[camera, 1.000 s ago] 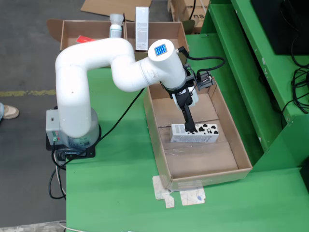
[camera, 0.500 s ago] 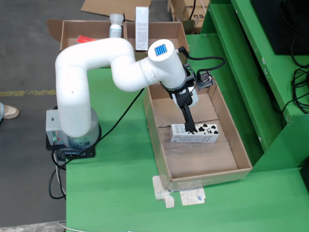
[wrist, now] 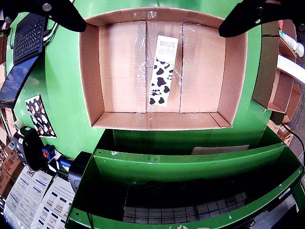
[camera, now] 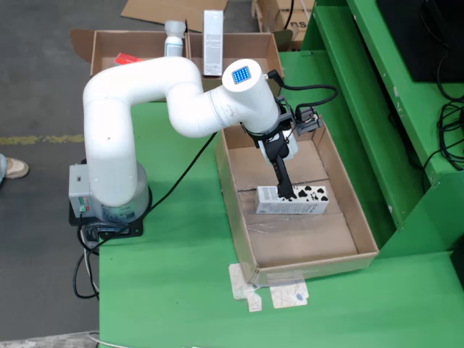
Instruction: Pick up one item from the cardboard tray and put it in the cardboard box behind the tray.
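Nothing is seen to have moved since the earlier frames: arm and carton are held in the same pose.

The white carton with black cow-pattern patches (camera: pixel 291 199) lies flat near the middle of the shallow brown cardboard tray (camera: pixel 362 225). The black two-finger gripper (camera: pixel 285 193) hangs just above it, its jaws spread wide in the wrist view. For a sound grasp, the jaws should be centred across the carton's narrow width, lowered squarely, then closed. The brown cardboard box (camera: pixel 250 51) stands at the far end.

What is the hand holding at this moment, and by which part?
Nothing is held. The hand is open above the cow-patterned carton, which lies flat on the floor of the cardboard tray, and the wrist view shows both fingers spread wide, clear of it.
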You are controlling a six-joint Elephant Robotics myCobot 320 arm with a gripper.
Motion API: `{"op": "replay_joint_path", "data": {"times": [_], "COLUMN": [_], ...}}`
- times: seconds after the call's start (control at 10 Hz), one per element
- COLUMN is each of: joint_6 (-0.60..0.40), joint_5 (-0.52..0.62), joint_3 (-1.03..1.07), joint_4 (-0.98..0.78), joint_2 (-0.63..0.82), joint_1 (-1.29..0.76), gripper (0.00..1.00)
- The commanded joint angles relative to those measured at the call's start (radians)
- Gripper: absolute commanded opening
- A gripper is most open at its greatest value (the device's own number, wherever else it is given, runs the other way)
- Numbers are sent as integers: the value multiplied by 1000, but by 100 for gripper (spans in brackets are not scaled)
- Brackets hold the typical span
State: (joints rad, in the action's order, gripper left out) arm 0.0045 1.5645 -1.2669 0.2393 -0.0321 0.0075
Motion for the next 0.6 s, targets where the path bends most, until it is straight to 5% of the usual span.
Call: {"op": "replay_joint_path", "data": {"times": [0.0, 0.5], "joint_6": [5, 6], "joint_5": [-11, -18], "joint_3": [43, 118], "joint_4": [8, -20], "joint_2": [10, -46], "joint_1": [8, 42], "gripper": [100, 100]}}
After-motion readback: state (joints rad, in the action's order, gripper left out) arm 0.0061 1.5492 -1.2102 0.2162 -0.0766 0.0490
